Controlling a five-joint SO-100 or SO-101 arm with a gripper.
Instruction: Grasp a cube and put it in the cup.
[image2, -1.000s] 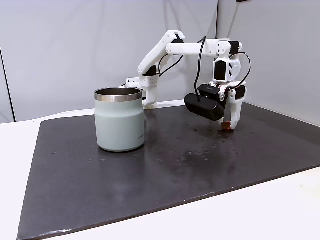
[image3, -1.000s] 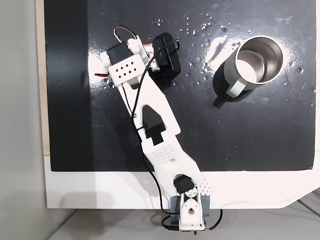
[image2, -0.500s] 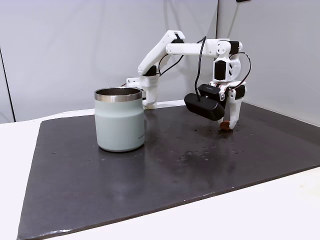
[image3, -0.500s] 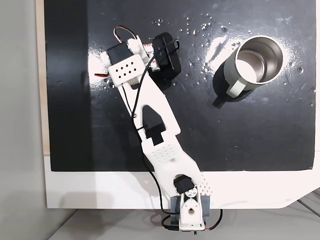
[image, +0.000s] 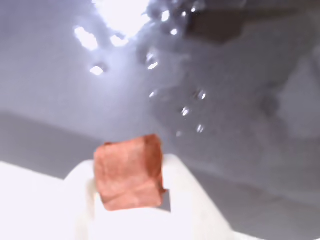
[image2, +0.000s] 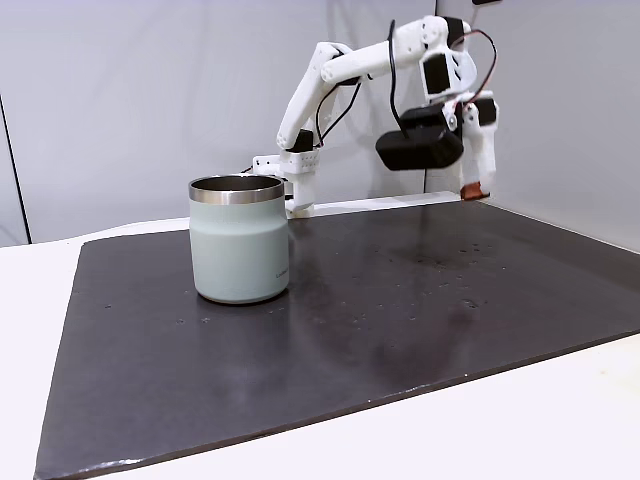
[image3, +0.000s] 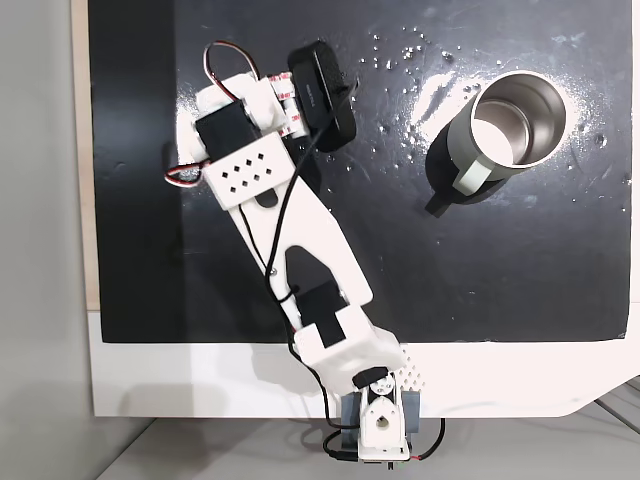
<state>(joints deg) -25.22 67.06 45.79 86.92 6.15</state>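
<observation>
Cube (image: 129, 172) clamped between white fingers (image: 187, 195) of gripper (image2: 472, 192), jaws closed on it, seen close in wrist view. Held in air well above dark mat (image2: 400, 320), off surface, at far right in side fixed view. Cup (image2: 239, 239) upright on mat, well apart to left in that view; mouth open, interior bare metal (image3: 512, 118) from above.

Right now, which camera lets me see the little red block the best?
The wrist view: the cube shows big and close, pinched in the hand between two white fingers. In a fixed view from the side, the cube is just a tiny reddish speck at the fingertips, lifted above the black mat. From above, the arm covers it.
</observation>
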